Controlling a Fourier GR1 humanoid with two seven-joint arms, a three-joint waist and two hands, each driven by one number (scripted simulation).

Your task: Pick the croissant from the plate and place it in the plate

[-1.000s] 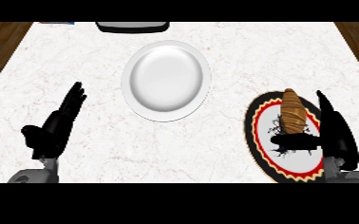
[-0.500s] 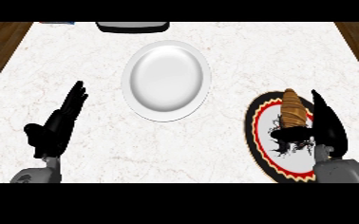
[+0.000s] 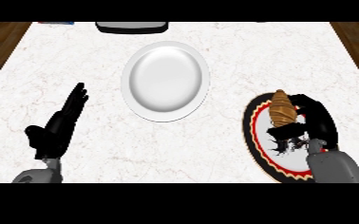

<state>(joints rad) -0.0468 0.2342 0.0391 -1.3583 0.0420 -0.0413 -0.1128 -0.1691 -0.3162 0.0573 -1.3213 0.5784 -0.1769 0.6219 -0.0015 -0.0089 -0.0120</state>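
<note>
The croissant point(image 3: 280, 109) lies on the dark-rimmed plate point(image 3: 253, 140) at the right of the surface point(image 3: 266, 57), well apart from the white plate point(image 3: 166, 80) in the middle. The right hand point(image 3: 319, 123) curls round its near end, thumb across it. The left hand point(image 3: 60, 126) rests spread at the left.

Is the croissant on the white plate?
No, the croissant lies on the black-rimmed plate at the right.
</note>
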